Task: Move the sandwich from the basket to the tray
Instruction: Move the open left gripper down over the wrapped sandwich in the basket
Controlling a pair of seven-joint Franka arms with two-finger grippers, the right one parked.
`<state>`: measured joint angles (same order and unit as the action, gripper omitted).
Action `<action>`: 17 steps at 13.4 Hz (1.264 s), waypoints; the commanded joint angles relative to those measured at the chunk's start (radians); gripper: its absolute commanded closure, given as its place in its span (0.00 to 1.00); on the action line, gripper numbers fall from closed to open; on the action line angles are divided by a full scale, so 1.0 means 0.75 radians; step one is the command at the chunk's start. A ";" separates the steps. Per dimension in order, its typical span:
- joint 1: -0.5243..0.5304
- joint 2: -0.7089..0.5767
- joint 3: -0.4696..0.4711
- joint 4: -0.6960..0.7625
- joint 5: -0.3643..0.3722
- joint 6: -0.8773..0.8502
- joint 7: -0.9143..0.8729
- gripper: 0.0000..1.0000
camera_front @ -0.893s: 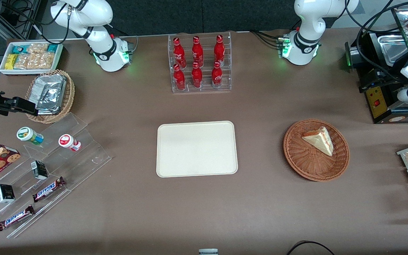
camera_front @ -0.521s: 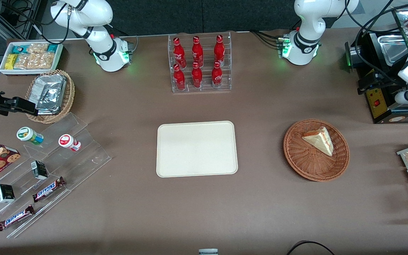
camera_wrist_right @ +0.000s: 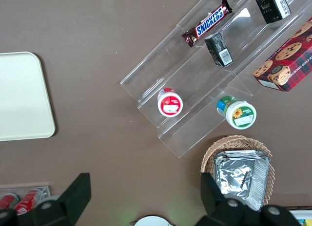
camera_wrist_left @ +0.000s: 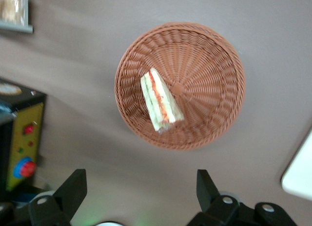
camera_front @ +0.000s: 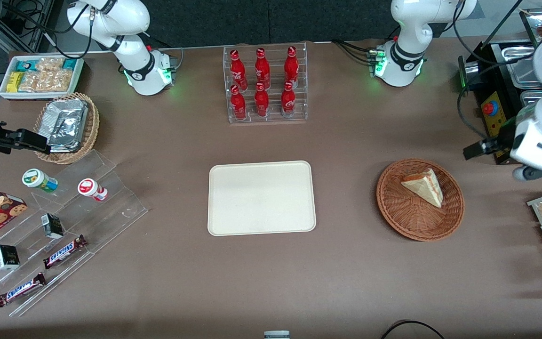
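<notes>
Nothing of the task is done yet. The tray (camera_front: 261,197) sits bare on the counter (camera_front: 346,273), well apart from the basket (camera_front: 420,199) (round, reddish-brown wicker), where the sandwich (camera_front: 423,187) lies untouched. The end effector (camera_wrist_left: 141,192) hangs above the counter near the basket, fingers spread apart and holding nothing, toward the working arm's end.

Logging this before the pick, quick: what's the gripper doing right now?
Gripper: open, holding nothing, up above the table short of the basket, sandwich untouched inside it.
</notes>
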<state>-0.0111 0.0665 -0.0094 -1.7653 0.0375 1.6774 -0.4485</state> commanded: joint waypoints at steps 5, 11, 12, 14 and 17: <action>-0.012 0.085 -0.004 -0.221 0.022 0.338 -0.578 0.01; -0.040 0.067 -0.004 -0.575 0.032 0.776 -0.856 0.01; -0.040 0.067 -0.004 -0.604 0.032 0.813 -0.858 0.01; -0.040 0.071 -0.002 -0.628 0.032 0.840 -0.860 0.01; -0.036 0.079 0.000 -0.657 0.032 0.866 -0.868 0.01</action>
<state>-0.0366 0.1446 -0.0128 -2.2237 0.0450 2.2924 -1.0733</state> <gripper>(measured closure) 0.004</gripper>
